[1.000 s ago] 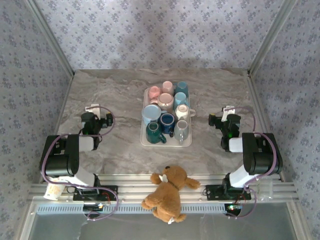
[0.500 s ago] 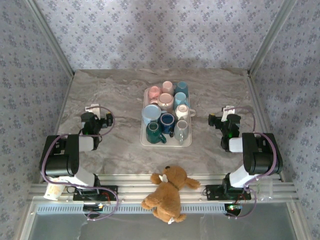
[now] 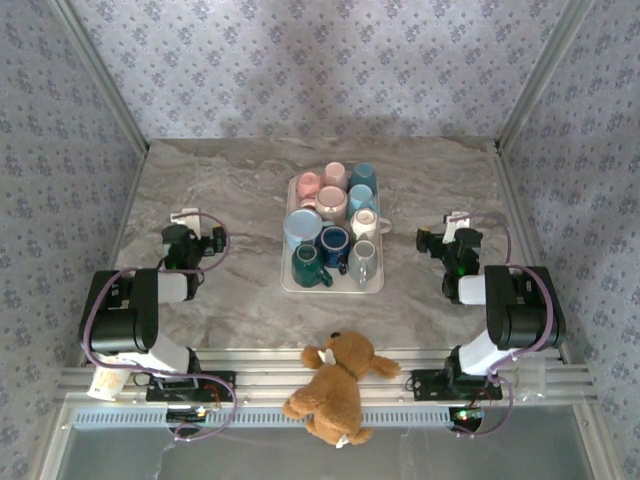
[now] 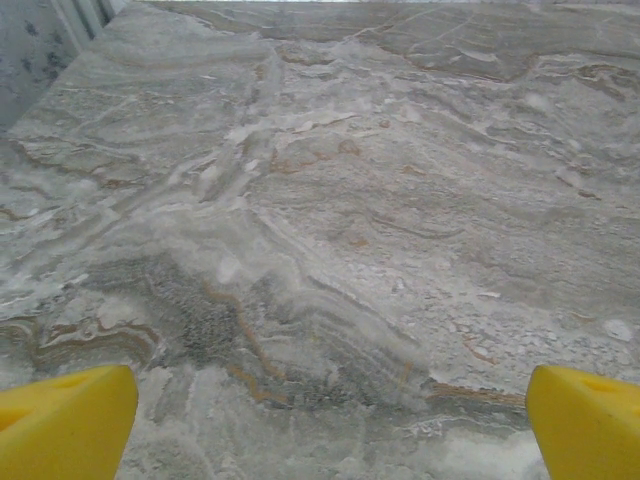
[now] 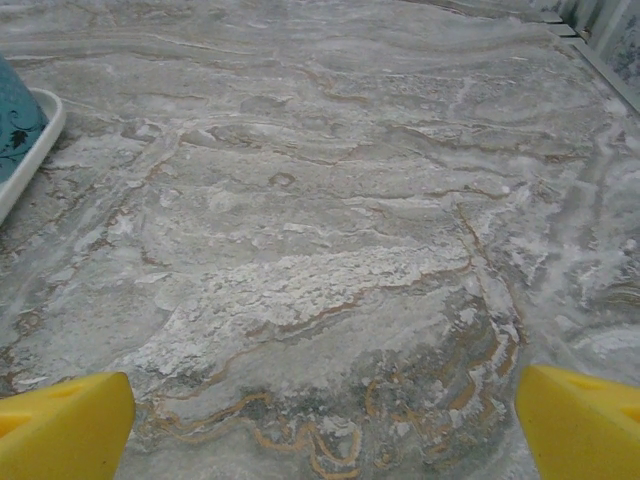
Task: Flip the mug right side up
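Mugs [image 3: 331, 203] stand packed together on the white tray [image 3: 290, 284] at mid-table, between your two arms. From above, you cannot tell which one is upside down. Your left gripper [image 4: 325, 425] is released and empty, its yellow fingertips [image 4: 65, 420] wide apart over the bare marble table [image 4: 330, 200], well left of the tray. Your right gripper [image 5: 320, 425] is likewise released and empty, right of the tray. A teal mug [image 5: 15, 120] shows at its camera's left edge.

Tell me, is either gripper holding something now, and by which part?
Nothing is held: the left gripper and the right gripper are both open over the table.
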Robot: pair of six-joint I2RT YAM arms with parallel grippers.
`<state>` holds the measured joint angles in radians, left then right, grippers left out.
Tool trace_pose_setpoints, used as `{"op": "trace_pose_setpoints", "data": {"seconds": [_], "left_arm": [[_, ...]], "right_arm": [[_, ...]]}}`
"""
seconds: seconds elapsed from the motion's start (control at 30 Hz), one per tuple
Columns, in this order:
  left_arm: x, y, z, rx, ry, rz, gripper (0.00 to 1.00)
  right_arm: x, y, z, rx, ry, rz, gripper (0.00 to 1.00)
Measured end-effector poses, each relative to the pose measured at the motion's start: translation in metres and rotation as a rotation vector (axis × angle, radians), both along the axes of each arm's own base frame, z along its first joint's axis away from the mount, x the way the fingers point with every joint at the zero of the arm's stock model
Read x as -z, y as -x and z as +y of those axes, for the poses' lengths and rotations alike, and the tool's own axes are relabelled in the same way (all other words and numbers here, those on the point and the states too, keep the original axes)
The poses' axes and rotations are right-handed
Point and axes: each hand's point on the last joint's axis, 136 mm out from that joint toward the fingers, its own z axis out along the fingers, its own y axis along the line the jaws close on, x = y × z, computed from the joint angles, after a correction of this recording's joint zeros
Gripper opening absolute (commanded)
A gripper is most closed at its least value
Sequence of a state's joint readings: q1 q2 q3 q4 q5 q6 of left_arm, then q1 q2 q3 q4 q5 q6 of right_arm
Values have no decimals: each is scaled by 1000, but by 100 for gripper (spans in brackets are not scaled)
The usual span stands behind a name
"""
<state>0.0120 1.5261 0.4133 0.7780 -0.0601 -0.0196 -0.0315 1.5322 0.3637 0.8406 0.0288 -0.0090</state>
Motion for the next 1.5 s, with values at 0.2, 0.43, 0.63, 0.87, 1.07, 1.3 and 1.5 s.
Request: {"op": "trace_pose_setpoints", "data": {"seconds": [0.2, 0.43, 0.63, 0.87, 1.07, 1.3, 1.5], "left_arm": [[-61, -7, -1, -83, -37, 38, 100], [-227, -9, -29, 3, 150, -159, 95], [-217, 18, -98, 326, 257, 10, 95], [-194, 66, -157, 659, 331, 152, 97], [-167, 93, -190, 827, 415, 257, 100], [-142, 110, -236, 967, 461, 378, 100], [-132, 112, -251, 1000, 467, 412, 100]], "right_arm": [[-98, 9, 3, 32, -2, -118, 98], [-236, 15, 24, -53, -137, -229, 82], [-212, 41, 81, -285, -240, 4, 78], [-167, 97, 158, -586, -211, 260, 82], [-139, 110, 179, -628, -220, 392, 85], [-87, 107, 184, -523, -241, 614, 84], [-71, 100, 192, -450, -269, 688, 88]]}}
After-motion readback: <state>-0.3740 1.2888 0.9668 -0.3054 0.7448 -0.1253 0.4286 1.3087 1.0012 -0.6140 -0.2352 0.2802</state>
